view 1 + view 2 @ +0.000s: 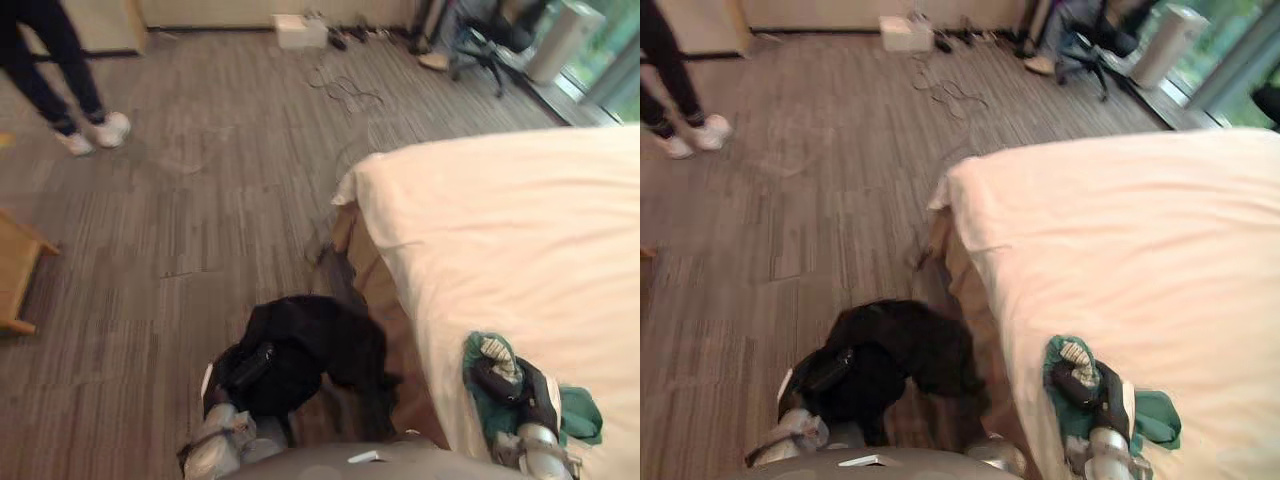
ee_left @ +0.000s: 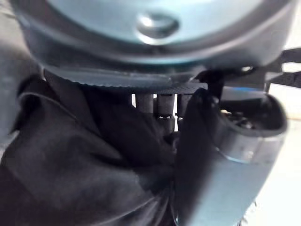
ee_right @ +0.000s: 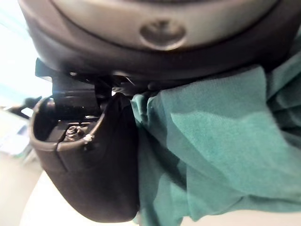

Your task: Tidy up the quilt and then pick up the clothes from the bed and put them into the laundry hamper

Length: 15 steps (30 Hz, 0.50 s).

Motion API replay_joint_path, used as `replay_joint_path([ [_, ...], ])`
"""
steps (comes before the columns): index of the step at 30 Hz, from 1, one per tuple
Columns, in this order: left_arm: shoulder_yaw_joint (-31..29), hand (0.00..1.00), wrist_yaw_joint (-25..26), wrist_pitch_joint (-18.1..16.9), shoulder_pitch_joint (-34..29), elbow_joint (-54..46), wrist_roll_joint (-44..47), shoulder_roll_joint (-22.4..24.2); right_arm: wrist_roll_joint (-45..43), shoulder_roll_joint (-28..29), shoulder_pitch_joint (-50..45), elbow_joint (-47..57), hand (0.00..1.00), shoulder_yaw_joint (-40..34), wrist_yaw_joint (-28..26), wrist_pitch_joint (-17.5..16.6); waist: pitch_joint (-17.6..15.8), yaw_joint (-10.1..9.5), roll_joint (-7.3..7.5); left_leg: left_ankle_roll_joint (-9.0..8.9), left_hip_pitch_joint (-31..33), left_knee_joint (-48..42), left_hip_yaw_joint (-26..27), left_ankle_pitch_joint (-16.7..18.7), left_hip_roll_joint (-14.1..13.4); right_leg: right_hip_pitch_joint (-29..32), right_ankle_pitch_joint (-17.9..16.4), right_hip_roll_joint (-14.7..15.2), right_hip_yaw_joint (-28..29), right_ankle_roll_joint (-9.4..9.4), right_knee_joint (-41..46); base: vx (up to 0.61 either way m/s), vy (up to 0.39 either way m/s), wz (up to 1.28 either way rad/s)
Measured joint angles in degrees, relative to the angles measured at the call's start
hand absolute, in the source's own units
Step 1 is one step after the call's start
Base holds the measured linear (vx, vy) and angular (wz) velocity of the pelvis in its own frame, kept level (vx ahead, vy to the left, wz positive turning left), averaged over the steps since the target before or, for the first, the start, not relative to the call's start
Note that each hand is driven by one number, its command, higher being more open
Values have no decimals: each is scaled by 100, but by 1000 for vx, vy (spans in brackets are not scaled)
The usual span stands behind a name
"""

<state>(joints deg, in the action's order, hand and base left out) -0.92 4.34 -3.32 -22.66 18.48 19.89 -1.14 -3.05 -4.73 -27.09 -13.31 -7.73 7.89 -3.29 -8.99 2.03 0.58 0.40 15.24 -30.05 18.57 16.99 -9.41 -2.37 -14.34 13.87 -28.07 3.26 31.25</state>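
Now left hand (image 2: 221, 155) clutching black garment (image 1: 320, 335), right hand (image 1: 515, 385) clutching green garment (image 1: 582, 412)

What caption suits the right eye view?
Right hand grips green cloth on the bed; left hand holds black garment beside it.

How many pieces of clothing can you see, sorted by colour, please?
black garment: 1, gripped in the left hand beside the bed
green garment: 1, gripped in the right hand on the bed
Total: 2
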Motion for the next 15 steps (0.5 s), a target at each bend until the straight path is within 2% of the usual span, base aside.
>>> replay_joint_path([
  [1,128,0,14,70,96,2,0,76,-91,124,81,-120,0,337,-78,14,2,93,1,108,-169,965,-262,-373,431,226,-139,-313,173,-172,-9,25,117,167],
  [2,242,0,11,68,87,-19,-1,123,-221,257,215,-318,0,648,-172,5,15,172,62,257,-413,1489,-81,-471,597,415,-203,-490,276,-269,-200,217,60,207],
  [3,549,0,5,29,45,-122,-3,188,-368,332,266,-347,0,1069,-268,-57,-125,104,-209,174,-537,1343,-29,-534,341,550,-390,-841,434,-224,-365,257,5,180],
  [4,605,0,5,43,101,-87,-4,182,-437,439,390,-466,0,1203,-284,-56,-222,144,-120,264,-588,1391,-122,-638,608,527,-396,-774,596,-218,-442,270,-73,181],
  [5,730,0,19,79,166,-76,-5,179,-401,535,546,-505,0,1357,-285,-38,-307,92,-3,371,-743,1622,-209,-851,1004,533,-226,-605,816,-232,-866,87,-47,134],
  [6,771,0,21,79,181,-78,-9,180,-396,566,633,-523,0,1414,-285,-40,-341,64,53,388,-737,1604,-239,-879,1153,514,102,-536,855,-204,-1182,82,-33,124],
  [7,799,0,56,113,241,26,-15,193,-394,559,852,-696,0,1423,-279,-54,-363,-10,-49,356,-731,1552,-290,-906,1186,367,221,-537,751,-103,-1371,75,-6,64],
  [9,797,0,63,66,139,-104,-16,104,-264,599,1087,-774,0,1515,-235,-75,-323,-203,-99,337,-788,1723,-281,-922,1175,172,456,-676,856,-57,-1909,121,32,0],
  [11,799,0,63,52,135,-103,-17,11,-96,619,1136,-782,0,1533,-235,-82,-318,-205,-31,340,-798,1792,-245,-924,1180,108,551,-709,897,-38,-2093,118,26,-25],
  [12,803,0,62,52,113,-99,-30,-42,61,645,1165,-815,0,1524,-222,-82,-328,-204,50,356,-839,1848,-216,-947,1196,49,634,-726,960,-18,-2235,94,17,-19],
  [13,1573,0,38,54,112,141,-254,-286,96,689,1023,-1344,0,1611,-131,-73,68,-38,92,298,-2029,3485,-723,-1934,1479,-502,924,-761,1428,-12,-2576,60,-31,-13],
  [15,1574,0,38,54,133,141,-254,-309,96,686,1029,-1342,0,1602,-130,-73,69,-39,98,295,-2042,3485,-730,-1924,1466,-493,925,-769,1437,-14,-2532,-7,-94,1],
])
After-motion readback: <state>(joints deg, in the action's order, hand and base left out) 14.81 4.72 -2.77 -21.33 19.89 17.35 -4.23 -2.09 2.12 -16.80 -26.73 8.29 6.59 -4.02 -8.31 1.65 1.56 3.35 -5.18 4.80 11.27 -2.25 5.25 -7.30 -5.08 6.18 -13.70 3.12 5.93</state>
